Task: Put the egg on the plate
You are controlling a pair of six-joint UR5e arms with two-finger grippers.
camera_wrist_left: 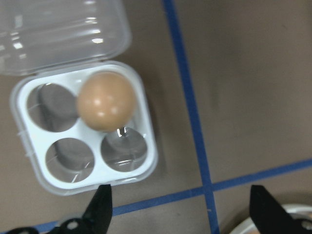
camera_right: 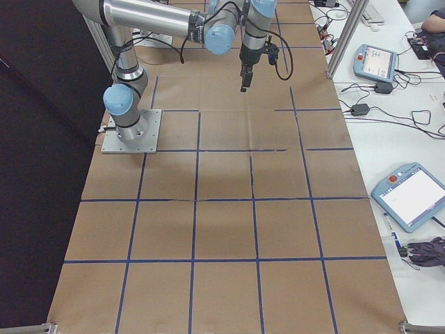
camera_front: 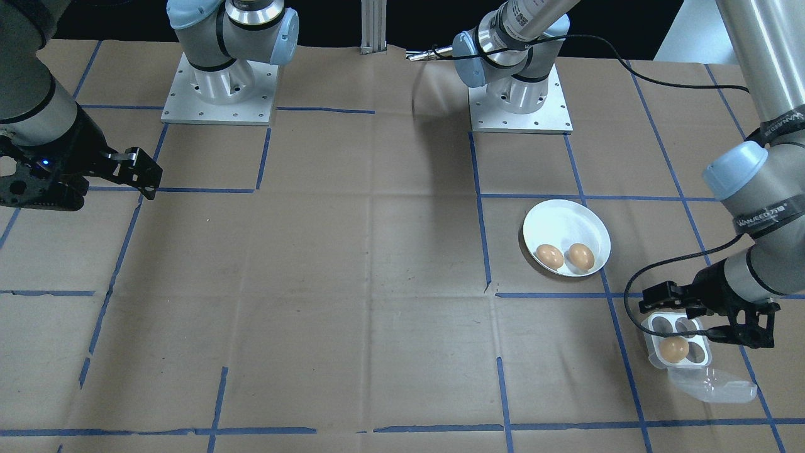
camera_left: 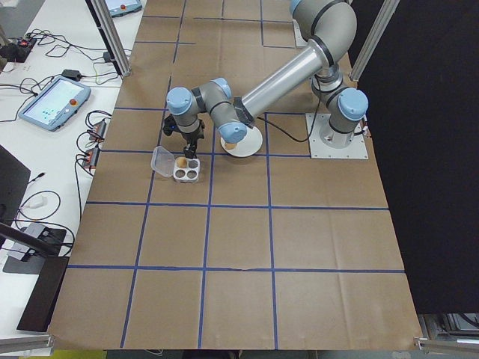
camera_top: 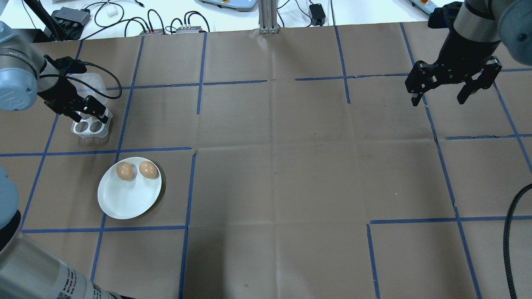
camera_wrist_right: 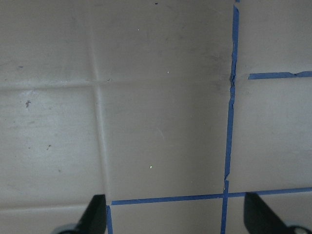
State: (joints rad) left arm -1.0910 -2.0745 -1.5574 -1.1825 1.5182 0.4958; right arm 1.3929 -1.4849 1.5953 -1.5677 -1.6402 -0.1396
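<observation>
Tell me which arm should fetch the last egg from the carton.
Left. Its open claw hangs just over the carton holding the egg, beside the plate; the right claw is far across the table.

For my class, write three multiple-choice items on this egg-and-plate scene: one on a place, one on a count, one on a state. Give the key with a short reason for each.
1. Where is the left gripper?
A. Above the egg carton
B. Above the plate
C. At the far right of the table

2. How many eggs lie on the plate?
A. One
B. Two
C. Four

3. What is the state of the carton's lid?
A. Shut
B. Open, lying flat beside the cups
C. Missing

Key:
1 A: the left wrist view looks straight down on the carton and its one remaining egg.
2 B: two brown eggs sit side by side near the rim.
3 B: the clear lid is folded out onto the table.
</observation>
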